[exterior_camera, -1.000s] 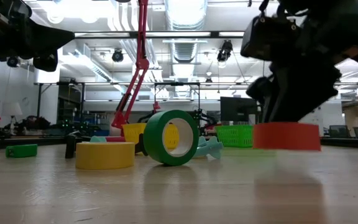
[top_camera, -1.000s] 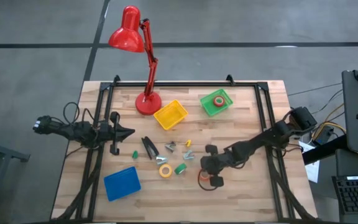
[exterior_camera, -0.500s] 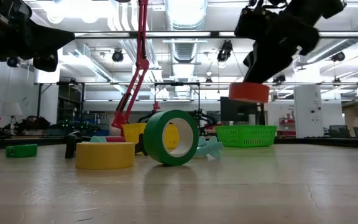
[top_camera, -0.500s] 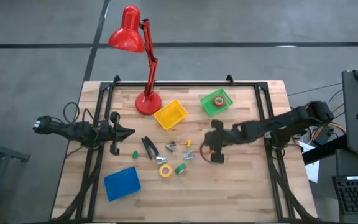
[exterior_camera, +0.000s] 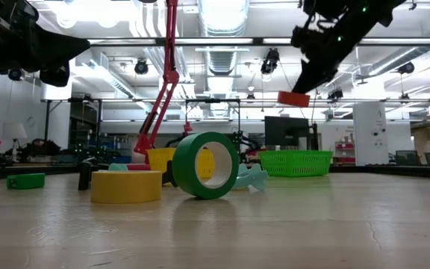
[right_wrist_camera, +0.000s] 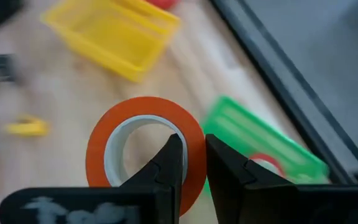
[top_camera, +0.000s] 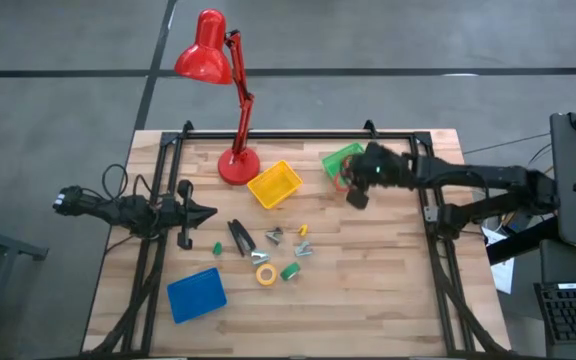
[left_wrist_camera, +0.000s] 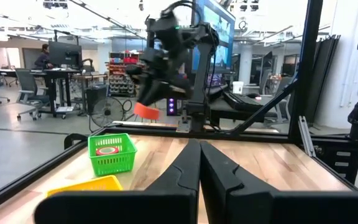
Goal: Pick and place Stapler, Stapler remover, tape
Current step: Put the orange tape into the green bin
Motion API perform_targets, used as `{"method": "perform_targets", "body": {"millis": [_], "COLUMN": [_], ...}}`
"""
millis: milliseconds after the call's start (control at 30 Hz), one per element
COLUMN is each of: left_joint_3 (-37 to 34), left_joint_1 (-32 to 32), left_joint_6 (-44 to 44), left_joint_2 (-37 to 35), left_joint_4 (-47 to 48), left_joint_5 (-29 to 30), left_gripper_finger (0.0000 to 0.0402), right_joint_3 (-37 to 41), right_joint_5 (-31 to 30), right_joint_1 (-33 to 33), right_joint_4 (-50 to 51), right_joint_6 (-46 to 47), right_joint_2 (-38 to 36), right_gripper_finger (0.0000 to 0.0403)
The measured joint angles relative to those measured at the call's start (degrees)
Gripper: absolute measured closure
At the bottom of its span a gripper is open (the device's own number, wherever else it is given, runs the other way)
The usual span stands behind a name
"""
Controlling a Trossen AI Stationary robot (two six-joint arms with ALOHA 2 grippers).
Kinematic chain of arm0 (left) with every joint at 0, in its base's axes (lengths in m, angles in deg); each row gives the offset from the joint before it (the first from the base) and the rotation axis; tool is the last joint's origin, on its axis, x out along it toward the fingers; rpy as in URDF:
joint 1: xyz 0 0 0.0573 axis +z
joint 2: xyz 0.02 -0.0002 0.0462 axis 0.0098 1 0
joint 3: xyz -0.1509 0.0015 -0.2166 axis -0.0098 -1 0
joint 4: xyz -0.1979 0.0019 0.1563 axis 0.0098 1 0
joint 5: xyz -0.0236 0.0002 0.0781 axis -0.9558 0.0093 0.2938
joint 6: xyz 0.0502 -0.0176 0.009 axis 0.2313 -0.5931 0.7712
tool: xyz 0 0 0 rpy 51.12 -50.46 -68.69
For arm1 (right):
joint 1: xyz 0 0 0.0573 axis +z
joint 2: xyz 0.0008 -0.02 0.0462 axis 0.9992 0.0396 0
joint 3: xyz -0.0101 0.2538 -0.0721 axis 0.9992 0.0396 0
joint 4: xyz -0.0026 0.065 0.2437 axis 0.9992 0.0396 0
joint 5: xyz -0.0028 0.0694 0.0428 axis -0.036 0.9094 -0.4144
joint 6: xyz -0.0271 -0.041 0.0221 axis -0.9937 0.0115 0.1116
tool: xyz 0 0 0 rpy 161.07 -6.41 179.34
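— What lies nearest on the table [top_camera: 388, 290]?
— The blue tray [top_camera: 196, 295] at the near left, then a yellow tape roll [top_camera: 265, 273] and a green tape roll [top_camera: 289, 270] side by side. The black stapler [top_camera: 239, 238] lies just beyond them, toward the left.

— And the arms?
— The left gripper [top_camera: 200, 211] waits at the left edge, its fingers [left_wrist_camera: 219, 171] pressed together. The right gripper [top_camera: 353, 190] hangs above the table at the near right corner of the green basket [top_camera: 338, 160], fingers [right_wrist_camera: 225, 165] clamped on the wall of an orange tape roll [right_wrist_camera: 145, 146].

— Farther back?
— A yellow basket [top_camera: 274, 185], the green basket holding a red tape roll [left_wrist_camera: 109, 150], and the red lamp [top_camera: 218, 80].
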Motion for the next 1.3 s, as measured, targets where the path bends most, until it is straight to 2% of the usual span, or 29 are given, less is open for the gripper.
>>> {"method": "perform_targets", "body": {"millis": [267,500,700,933,1300], "left_joint_3": [0.0,0.0,0.0,0.0,0.0], "left_joint_1": [0.0,0.0,0.0,0.0,0.0], "left_joint_6": [0.0,0.0,0.0,0.0,0.0], "left_joint_2": [0.0,0.0,0.0,0.0,0.0], "left_joint_4": [0.0,0.1,0.1,0.1,0.2], "left_joint_5": [0.0,0.0,0.0,0.0,0.0], "left_gripper_finger": [0.0394,0.0394,0.0394,0.0394,0.0394], "right_joint_3": [0.0,0.0,-1.1,-4.4,-5.6], "right_joint_5": [5.8,15.4,15.6,15.5,14.0], "right_joint_1": [-16.0,-25.8,-29.0,-29.8,-30.1], "right_joint_4": [0.0,-3.9,-6.0,-5.5,-5.5], "right_joint_6": [-4.5,-6.6,-7.4,-9.8,-11.6], "right_joint_2": [3.2,9.1,16.0,23.0,26.1], "right_gripper_finger": [0.0349,0.0349,0.0349,0.0349,0.0349]}}
